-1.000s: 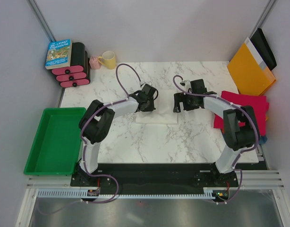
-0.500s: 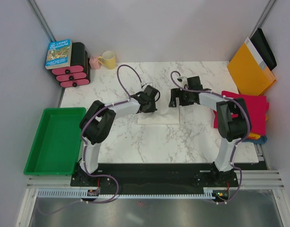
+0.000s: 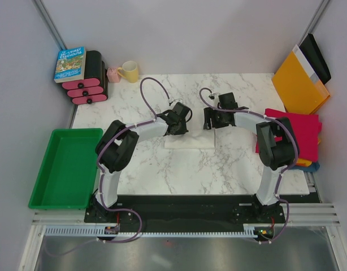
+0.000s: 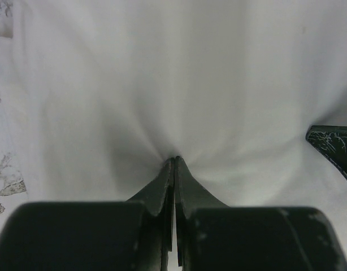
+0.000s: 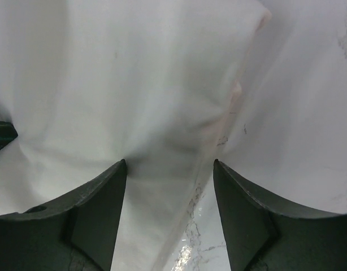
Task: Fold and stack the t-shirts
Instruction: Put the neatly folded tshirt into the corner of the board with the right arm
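Note:
A white t-shirt (image 3: 189, 139), folded into a small rectangle, lies mid-table. My left gripper (image 3: 178, 125) is shut on the cloth well in from its edges; in the left wrist view the white cloth (image 4: 179, 84) puckers at the pinched tips (image 4: 174, 161). My right gripper (image 3: 211, 124) stands open over the shirt's right edge. In the right wrist view the jaws (image 5: 169, 164) straddle the cloth's hem (image 5: 218, 121), with bare marble on the right. A folded crimson t-shirt (image 3: 300, 132) tops a stack at the right edge, with orange (image 3: 305, 163) and dark blue (image 3: 314, 167) showing beneath.
A green tray (image 3: 66, 169) sits off the table's left side. At the back left are a book (image 3: 70, 63) on a black and pink rack (image 3: 89, 84), a pink cup (image 3: 113, 74) and a yellow mug (image 3: 129, 71). An orange envelope (image 3: 300, 84) leans at the back right.
My right gripper has moved left and back onto the white shirt's right edge, and its jaws have narrowed. The left gripper has held its pinch and hardly moved.

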Action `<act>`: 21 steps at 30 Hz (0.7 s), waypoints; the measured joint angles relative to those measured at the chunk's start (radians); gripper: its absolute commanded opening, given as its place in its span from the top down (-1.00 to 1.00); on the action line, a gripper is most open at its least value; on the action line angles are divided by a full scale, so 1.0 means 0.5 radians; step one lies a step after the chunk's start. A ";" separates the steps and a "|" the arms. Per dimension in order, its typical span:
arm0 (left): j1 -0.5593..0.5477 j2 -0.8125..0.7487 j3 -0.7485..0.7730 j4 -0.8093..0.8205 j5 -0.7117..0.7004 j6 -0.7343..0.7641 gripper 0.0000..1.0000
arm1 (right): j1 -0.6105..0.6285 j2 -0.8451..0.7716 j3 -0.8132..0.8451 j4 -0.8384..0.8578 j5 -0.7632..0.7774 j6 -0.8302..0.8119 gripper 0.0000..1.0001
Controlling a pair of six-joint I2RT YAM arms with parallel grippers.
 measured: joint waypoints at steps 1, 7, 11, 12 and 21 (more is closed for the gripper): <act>0.000 0.000 0.000 0.000 -0.002 0.000 0.92 | 0.008 -0.005 -0.004 -0.004 0.021 -0.001 -0.38; -0.020 -0.002 0.001 -0.014 -0.035 0.000 0.92 | 0.074 -0.009 0.007 -0.062 0.192 -0.001 -0.29; -0.037 -0.005 0.002 -0.032 -0.050 0.000 0.93 | 0.107 -0.007 0.027 -0.129 0.293 0.001 -0.27; -0.041 -0.006 0.002 -0.037 -0.051 0.000 0.93 | 0.112 -0.004 0.035 -0.143 0.311 0.001 -0.26; -0.060 -0.013 0.002 -0.060 -0.055 0.000 0.94 | 0.120 0.012 0.072 -0.231 0.334 0.017 0.08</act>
